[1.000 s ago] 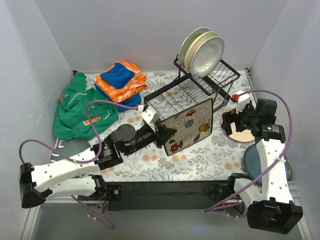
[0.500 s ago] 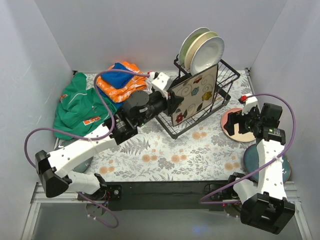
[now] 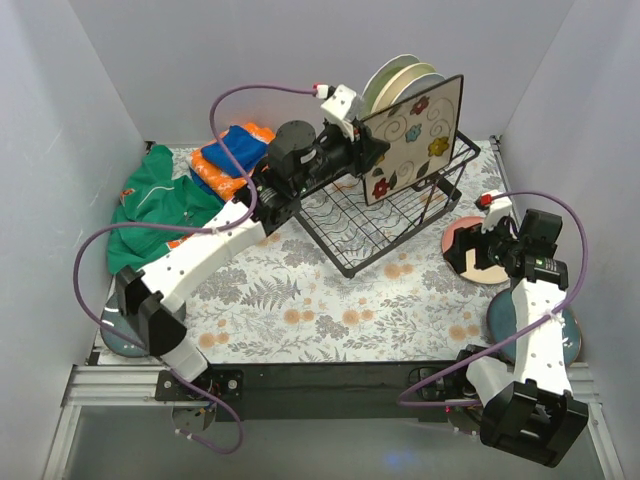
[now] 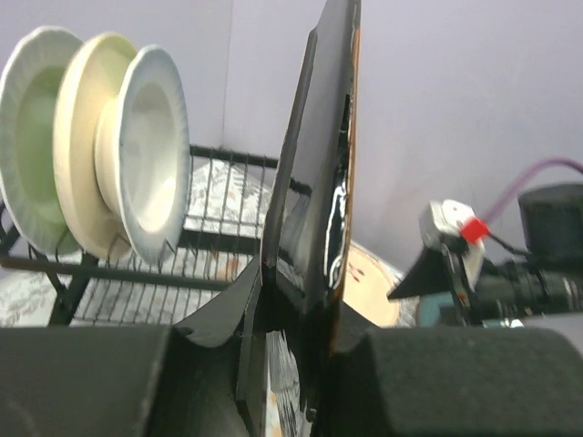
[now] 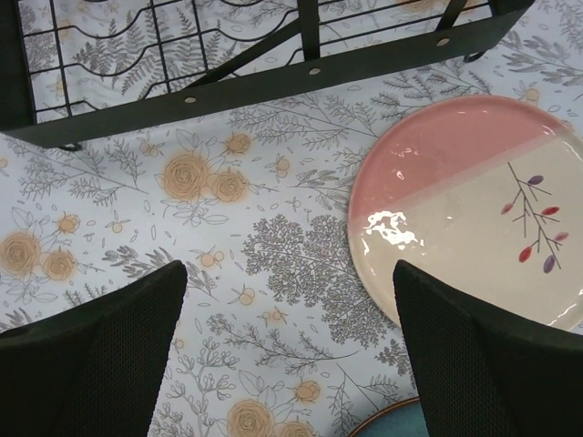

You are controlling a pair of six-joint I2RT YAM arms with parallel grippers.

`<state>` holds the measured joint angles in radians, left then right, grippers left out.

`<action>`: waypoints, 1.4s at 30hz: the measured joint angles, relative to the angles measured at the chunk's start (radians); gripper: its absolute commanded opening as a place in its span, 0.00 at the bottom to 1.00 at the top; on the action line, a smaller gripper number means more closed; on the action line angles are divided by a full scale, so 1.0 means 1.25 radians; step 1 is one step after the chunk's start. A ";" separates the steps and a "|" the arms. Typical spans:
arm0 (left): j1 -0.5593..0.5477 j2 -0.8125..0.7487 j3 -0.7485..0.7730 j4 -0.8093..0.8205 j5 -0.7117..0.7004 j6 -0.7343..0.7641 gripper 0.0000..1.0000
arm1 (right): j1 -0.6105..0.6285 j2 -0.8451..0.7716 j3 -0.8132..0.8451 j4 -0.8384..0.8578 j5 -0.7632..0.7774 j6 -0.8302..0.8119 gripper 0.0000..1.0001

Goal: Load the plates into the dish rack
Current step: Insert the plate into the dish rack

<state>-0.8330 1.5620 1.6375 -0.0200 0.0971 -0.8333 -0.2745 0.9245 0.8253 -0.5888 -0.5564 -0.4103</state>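
Observation:
My left gripper point(image 3: 362, 150) is shut on the left edge of the square flowered plate point(image 3: 412, 140) and holds it upright, high over the black dish rack point(image 3: 365, 215). In the left wrist view this plate point(image 4: 323, 182) stands edge-on between my fingers. Three round plates point(image 3: 395, 80) stand in the rack's raised section, one green-tinted, one cream and one white point(image 4: 155, 155). My right gripper point(image 5: 291, 346) hangs open above the table, its right finger over the rim of the pink-and-cream plate point(image 5: 474, 228).
A dark teal plate point(image 3: 520, 325) lies by the right arm and another point(image 3: 125, 335) at the near left. A green garment point(image 3: 160, 210) and folded orange and blue cloths point(image 3: 230, 160) lie at the back left. Side walls stand close.
My left arm has lifted the square flowered plate from in front of the rack up and back, to high above the rack. The right gripper stayed nearly in place.

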 measured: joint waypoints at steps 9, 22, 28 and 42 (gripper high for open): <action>0.085 0.267 0.292 0.009 0.078 -0.013 0.00 | 0.000 0.009 -0.035 0.007 -0.078 -0.042 0.98; 0.101 0.501 0.523 0.035 0.137 0.000 0.00 | -0.009 0.039 -0.084 0.033 -0.147 -0.074 0.98; 0.099 0.508 0.549 0.049 0.140 0.024 0.00 | -0.011 0.058 -0.084 0.035 -0.160 -0.078 0.98; 0.103 0.536 0.585 0.131 0.120 0.061 0.00 | -0.018 0.063 -0.084 0.037 -0.166 -0.090 0.98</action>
<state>-0.7040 2.2318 2.3684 0.1436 0.2466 -0.7570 -0.2966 1.0035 0.7208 -0.5423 -0.7635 -0.5228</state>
